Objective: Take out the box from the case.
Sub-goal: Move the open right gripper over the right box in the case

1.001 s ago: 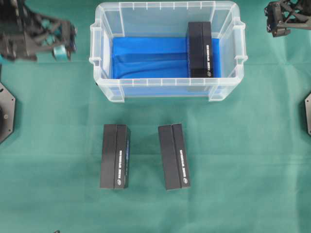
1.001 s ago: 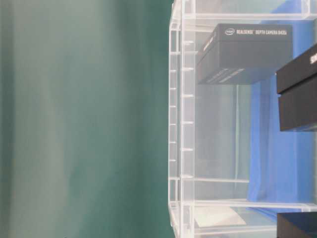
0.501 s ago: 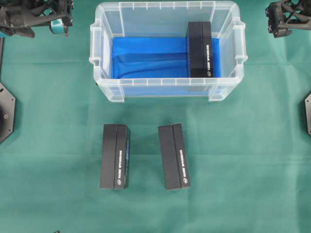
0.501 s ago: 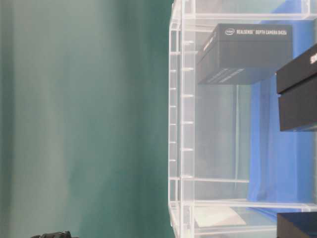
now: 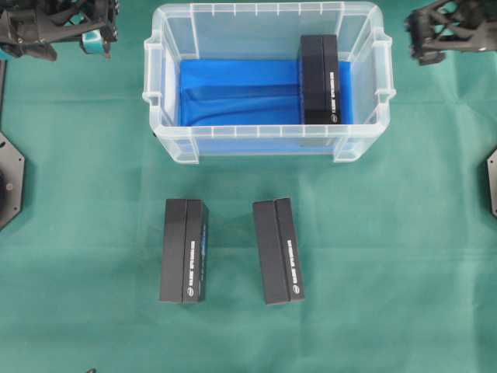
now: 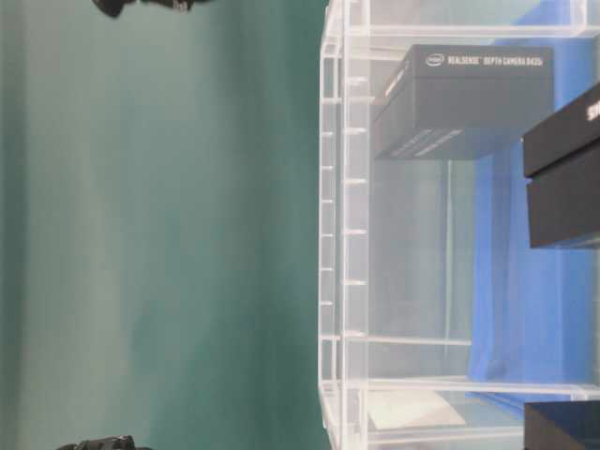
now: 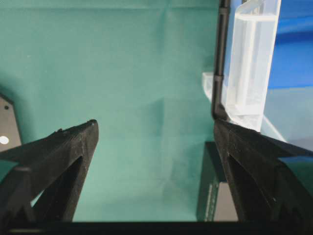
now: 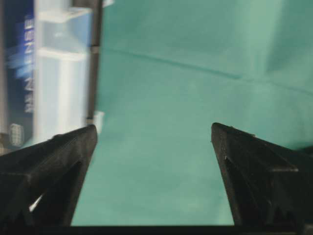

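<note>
With both claws, left (image 5: 97,39) and right (image 5: 419,39), gaping wide and empty, we feared clipping the case (image 5: 268,144) wall beside the 1 box (image 5: 320,78) inside.

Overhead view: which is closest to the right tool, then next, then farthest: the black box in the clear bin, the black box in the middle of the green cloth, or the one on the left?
From the right tool, open at top right:
1. Black cardboard box inside the clear plastic bin, at the bin's right end.
2. Middle black box on the green cloth, below the bin.
3. Left black box on the cloth, farthest.
</note>
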Robot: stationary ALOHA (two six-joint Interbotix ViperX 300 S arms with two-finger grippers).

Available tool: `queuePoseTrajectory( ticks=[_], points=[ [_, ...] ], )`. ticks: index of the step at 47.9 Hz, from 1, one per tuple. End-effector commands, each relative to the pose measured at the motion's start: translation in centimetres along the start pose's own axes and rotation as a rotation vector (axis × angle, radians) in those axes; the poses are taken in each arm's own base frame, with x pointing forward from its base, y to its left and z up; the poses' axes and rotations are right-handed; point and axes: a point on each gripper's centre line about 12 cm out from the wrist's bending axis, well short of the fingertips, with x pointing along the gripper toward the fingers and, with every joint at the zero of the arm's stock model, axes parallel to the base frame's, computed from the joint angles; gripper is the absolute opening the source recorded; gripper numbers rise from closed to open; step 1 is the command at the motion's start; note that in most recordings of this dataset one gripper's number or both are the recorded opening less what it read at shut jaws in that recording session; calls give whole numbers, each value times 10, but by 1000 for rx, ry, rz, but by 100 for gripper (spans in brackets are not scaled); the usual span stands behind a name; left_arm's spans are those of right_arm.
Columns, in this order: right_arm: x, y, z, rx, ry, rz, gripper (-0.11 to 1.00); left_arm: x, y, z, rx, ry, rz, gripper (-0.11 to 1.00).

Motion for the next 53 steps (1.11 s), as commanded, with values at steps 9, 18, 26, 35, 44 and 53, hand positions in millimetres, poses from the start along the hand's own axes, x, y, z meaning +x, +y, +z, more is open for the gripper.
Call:
queuePoseTrajectory(
  ticks=[9, 18, 26, 35, 44, 53],
  points=[
    [2, 55, 1, -19, 4, 47, 94, -10, -2, 2, -5, -13, -31, 98],
    [9, 98, 4, -25, 8, 63, 94, -10, -2, 2, -5, -13, -31, 98],
    [20, 133, 3, -33, 14, 72, 94, -10, -2, 3, 1, -16, -31, 98],
    [26, 148, -1, -19, 28, 55, 94, -10, -2, 3, 33, -17, -32, 98],
    [26, 141, -4, 13, 39, -7, 94, -10, -2, 3, 44, -17, -32, 98],
    [26, 141, -3, 16, 31, -6, 94, -11, -3, 3, 44, -21, -39, 98]
  ],
)
